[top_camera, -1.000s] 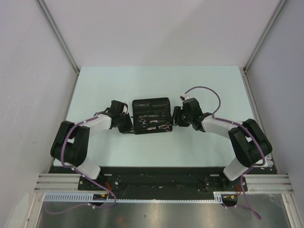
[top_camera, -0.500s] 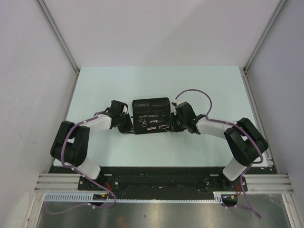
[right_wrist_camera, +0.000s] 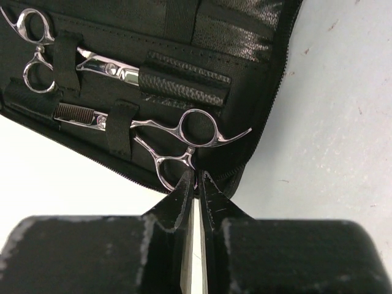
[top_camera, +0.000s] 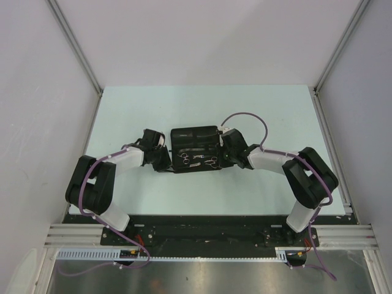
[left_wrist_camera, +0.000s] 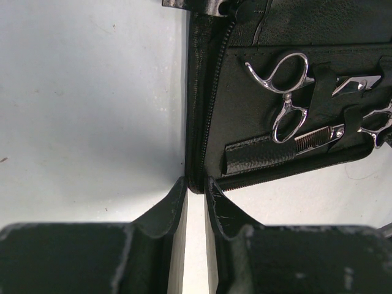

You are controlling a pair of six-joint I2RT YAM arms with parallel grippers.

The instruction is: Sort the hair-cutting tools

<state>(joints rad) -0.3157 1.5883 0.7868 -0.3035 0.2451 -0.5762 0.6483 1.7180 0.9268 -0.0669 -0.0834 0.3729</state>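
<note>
The bench (top_camera: pixel 122 110) is a pale mint green with a few faint dark specks. The case (right_wrist_camera: pixel 245 79) is black throughout. Its straps are matt woven fabric, its pocket flaps have a pebbled, leather-like grain, and a black zip (left_wrist_camera: pixel 213 98) runs along its edge. The nearer scissors (right_wrist_camera: pixel 153 125) and the other scissors (right_wrist_camera: pixel 98 62) are bright mirror silver. The left gripper (left_wrist_camera: pixel 196 184) and right gripper (right_wrist_camera: pixel 195 177) are black, with pale scuffs on their fingers. The left arm (top_camera: pixel 92 184) and right arm (top_camera: pixel 312 177) are black with white forearm shells, and a purple cable (top_camera: pixel 245 114) trails each. The walls (top_camera: pixel 202 43) are plain off-white.
</note>
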